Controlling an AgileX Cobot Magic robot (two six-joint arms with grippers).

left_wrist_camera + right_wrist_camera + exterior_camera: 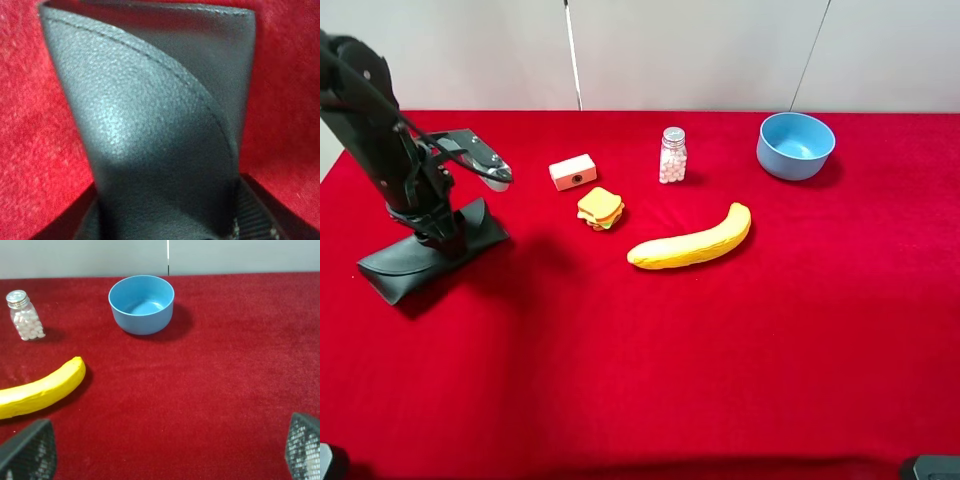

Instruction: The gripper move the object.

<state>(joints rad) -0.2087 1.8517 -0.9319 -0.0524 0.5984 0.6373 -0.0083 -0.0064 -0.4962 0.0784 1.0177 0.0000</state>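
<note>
The black leather-like glasses case (395, 268) lies at the left of the red table, its long axis slanting toward the front left. My left gripper (438, 238) is down on the case's right half, shut on it. In the left wrist view the case (150, 125) fills the picture, its stitched curved flap showing, and it runs down between the black fingers (260, 210). My right gripper (165, 447) is open and empty, its mesh pads (27, 452) wide apart above bare cloth, far from the case.
A yellow banana (692, 240) lies mid-table. A toy sandwich (601, 208), a small white box (573, 171) and a jar of white pills (672, 155) stand behind it. A blue bowl (795, 145) stands at the back right. A red cloth (720, 360) covers the table.
</note>
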